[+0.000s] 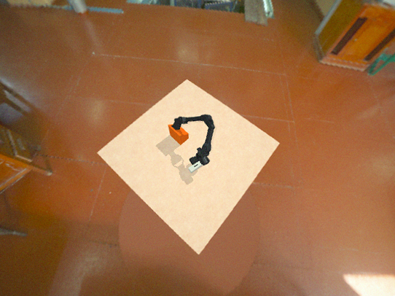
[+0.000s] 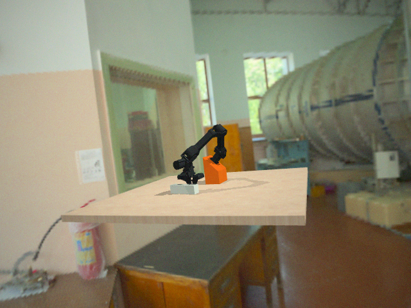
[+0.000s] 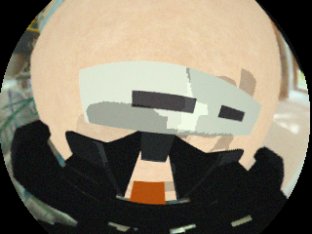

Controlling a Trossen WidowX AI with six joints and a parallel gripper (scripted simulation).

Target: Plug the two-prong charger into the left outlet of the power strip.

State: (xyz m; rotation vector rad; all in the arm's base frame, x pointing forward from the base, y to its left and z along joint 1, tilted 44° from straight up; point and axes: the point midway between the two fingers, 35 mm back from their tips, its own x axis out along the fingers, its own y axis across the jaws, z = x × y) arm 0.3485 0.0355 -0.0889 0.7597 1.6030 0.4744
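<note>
The white power strip (image 1: 192, 169) (image 2: 182, 189) (image 3: 114, 80) lies on the table below my gripper. In the wrist view its top shows a long dark rectangle (image 3: 163, 101) and a shorter dark rectangle (image 3: 231, 113) to the right. My gripper (image 2: 190, 181) (image 3: 156, 133) is shut on the dark charger (image 3: 157, 148), which shows as a small dark block between the fingertips. The charger is at the near long edge of the strip in the wrist view. Its prongs are hidden, and I cannot tell whether it touches the strip. The gripper's shadow falls on the strip.
The orange base block (image 1: 178, 134) (image 2: 214, 172) (image 3: 147, 192) carries the black arm (image 1: 209, 131) (image 2: 203, 142), which arches over to the strip. The pale table (image 1: 200, 217) (image 2: 248, 206) has open edges all round.
</note>
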